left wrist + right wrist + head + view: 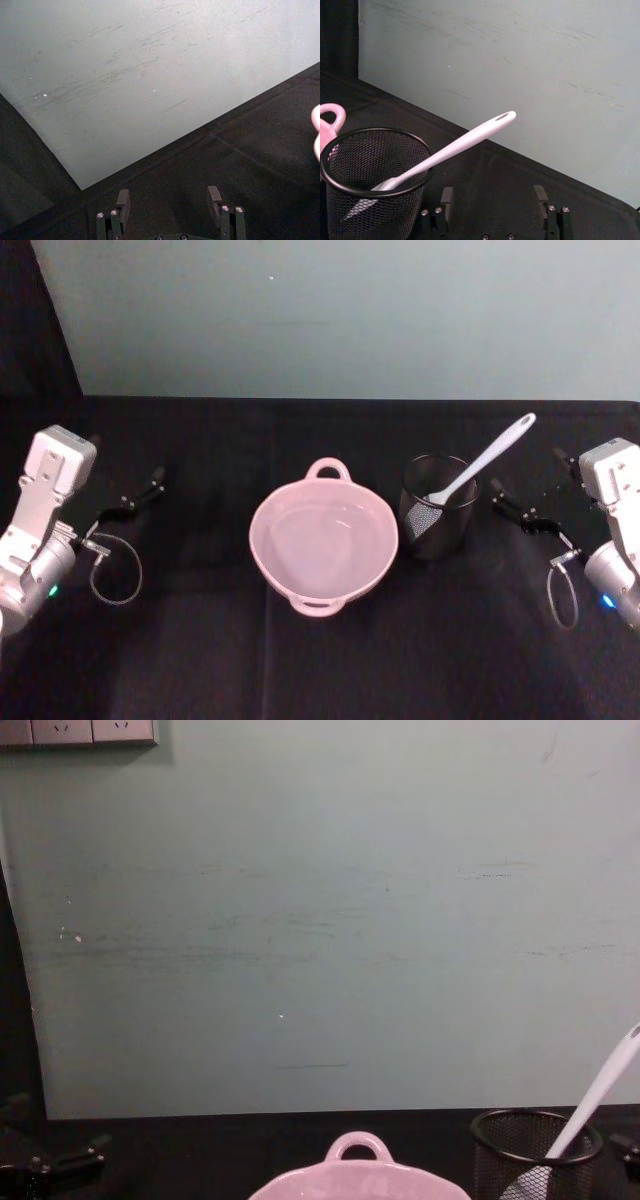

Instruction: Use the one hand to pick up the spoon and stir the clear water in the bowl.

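The spoon (478,464) looks light and stiff, a single piece of smooth white plastic, so it should lift with little force. The slim, glossy handle could twist or slip between hard fingers. The best hold is probably on the upper handle, above the rim of the mesh cup (445,536) and below the small hole at its end. There the shaft stands free in the air and nothing crowds it. A grip across the flat of the handle would likely keep it from rolling. Drawing it out along its own lean should keep the cup from tipping, since wire mesh weighs little.

The spoon is long and narrow, widening to a shallow scoop that rests down inside the cup. Its handle leans over the rim, up toward the counter's (200,640) far right corner. The cup stands just to the right of the pale pink bowl (254,536), near the middle of the counter. The water (320,540) in the bowl is barely visible.

The right tool (493,191) hangs near the counter's right edge, fingers apart and empty, close beside the cup. The left tool (169,192) sits parked near the left edge, also spread and empty.
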Robot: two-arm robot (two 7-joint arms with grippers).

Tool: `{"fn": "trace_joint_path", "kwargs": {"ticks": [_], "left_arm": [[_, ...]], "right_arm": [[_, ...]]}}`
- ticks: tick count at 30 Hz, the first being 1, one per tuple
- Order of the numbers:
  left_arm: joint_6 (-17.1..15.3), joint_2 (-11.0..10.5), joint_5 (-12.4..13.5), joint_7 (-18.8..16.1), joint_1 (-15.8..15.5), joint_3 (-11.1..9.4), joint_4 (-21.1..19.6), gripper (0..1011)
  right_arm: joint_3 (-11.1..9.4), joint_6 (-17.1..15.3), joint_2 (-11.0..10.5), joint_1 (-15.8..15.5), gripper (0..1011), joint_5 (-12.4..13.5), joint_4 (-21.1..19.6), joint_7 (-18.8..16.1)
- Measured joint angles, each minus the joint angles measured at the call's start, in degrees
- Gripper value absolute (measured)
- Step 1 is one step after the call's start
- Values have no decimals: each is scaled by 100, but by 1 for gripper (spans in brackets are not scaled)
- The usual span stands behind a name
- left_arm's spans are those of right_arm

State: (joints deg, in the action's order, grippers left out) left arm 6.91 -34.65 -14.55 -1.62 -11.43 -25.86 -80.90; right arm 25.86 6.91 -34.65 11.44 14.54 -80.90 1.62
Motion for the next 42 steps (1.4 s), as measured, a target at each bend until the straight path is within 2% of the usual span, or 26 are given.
{"fn": "trace_joint_path", "kwargs": {"ticks": [32, 34, 37, 42], "left_arm": [[0, 0, 0, 0, 0, 0, 0, 1011], [0, 0, 0, 0, 0, 0, 0, 1011], [0, 0, 0, 0, 0, 0, 0, 1011], [0, 0, 0, 0, 0, 0, 0, 1011]], "right_arm": [[0, 0, 0, 0, 1002, 0, 0, 0], [11, 15, 1, -3, 1002, -103, 0, -11], [12, 20, -8, -42, 1002, -169, -3, -52], [-118, 13, -86, -289, 1002, -141, -194, -130]]}}
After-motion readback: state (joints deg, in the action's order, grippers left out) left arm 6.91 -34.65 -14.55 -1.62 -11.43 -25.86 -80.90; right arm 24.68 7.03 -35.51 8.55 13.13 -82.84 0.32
